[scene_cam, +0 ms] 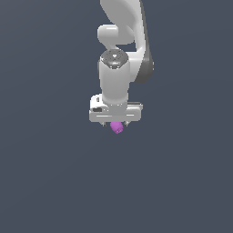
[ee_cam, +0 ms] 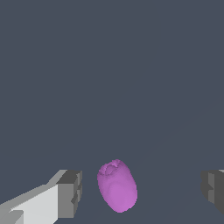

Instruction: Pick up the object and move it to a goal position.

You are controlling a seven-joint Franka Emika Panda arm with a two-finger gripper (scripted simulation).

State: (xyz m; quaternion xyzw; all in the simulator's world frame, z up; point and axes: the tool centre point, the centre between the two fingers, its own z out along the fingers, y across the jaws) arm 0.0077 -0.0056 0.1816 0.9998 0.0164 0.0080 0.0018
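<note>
Your white 2-fingered gripper hangs spread wide, with the small purple-magenta rounded lump lying between its grey pads, touching neither. It looks smooth and light; pinch its broad middle, not the dimpled end.

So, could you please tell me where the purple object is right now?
The purple object sits just under the white claw near the exterior view's centre. In the wrist view it lies between the open fingers, touching neither.
</note>
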